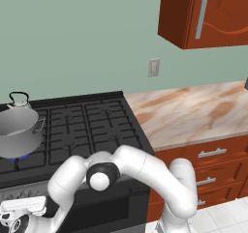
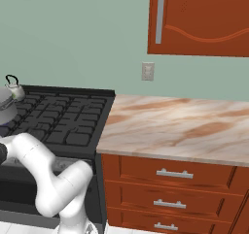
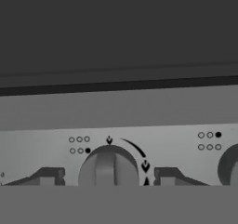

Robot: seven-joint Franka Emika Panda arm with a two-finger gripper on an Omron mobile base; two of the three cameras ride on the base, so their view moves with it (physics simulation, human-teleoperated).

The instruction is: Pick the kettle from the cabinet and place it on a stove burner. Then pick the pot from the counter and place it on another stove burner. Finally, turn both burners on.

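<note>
Grey knob (image 3: 108, 166) on the stove's control strip (image 3: 42, 141), bracketed by gripper (image 3: 108, 177) fingertips (image 3: 46, 176) standing apart — centre, close squarely, then twist; pot (image 1: 18, 130) and kettle (image 1: 19, 100) sit on burners (image 1: 87, 125).

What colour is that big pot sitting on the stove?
Plain brushed grey metal; the pot shows best in the left base view.

You'll find no words, brands or numbers to read here. On the grey knob strip (image 3: 139, 139) above the middle knob (image 3: 109, 167) you can make out two small arrow marks joined by a curved wedge, plus a grid of six small circles with one filled; a second such grid sits further right.
</note>
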